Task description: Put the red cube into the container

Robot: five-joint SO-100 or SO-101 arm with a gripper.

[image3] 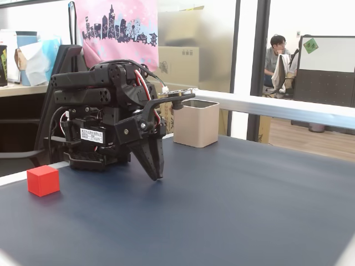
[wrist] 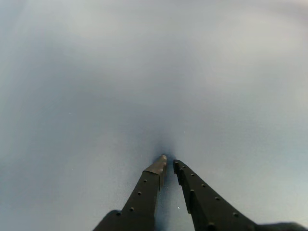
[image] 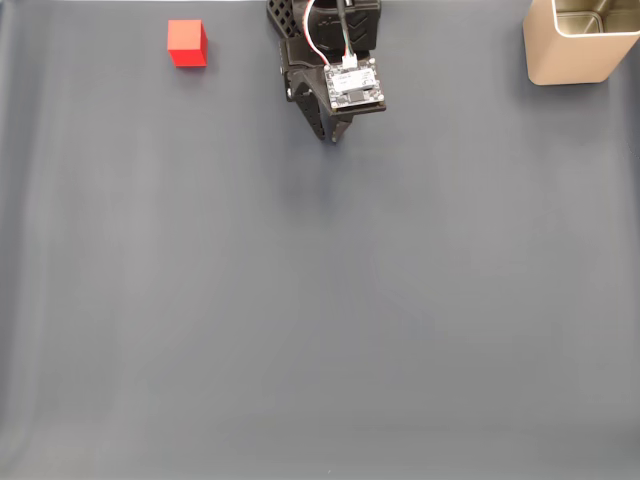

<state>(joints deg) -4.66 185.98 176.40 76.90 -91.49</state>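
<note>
Cube first: the red cube (image: 187,43) sits in the upper left of a fixed view, flat on the dark grey tabletop (image: 320,320), nothing touching it. Moving right, the gripper (image: 334,136) hangs at top center of that same frame, well apart from the cube, tips pointing down at bare cloth. The wrist view shows the jaws nearly together, just a thin sliver of a gap at the tips, holding nothing. Far right, the container (image: 570,62) sits in the upper right corner, open top, shiny inside.

So I'd say the reach hasn't really started. To do it well, I reckon the jaws need to spread wider than the cube before coming down, swing toward the left of the frame, and line up square with 2 opposite faces so it doesn't twist or get nudged away. Come down from above, not sideways, since a light cube like that probably slides easily on this cloth.
</note>
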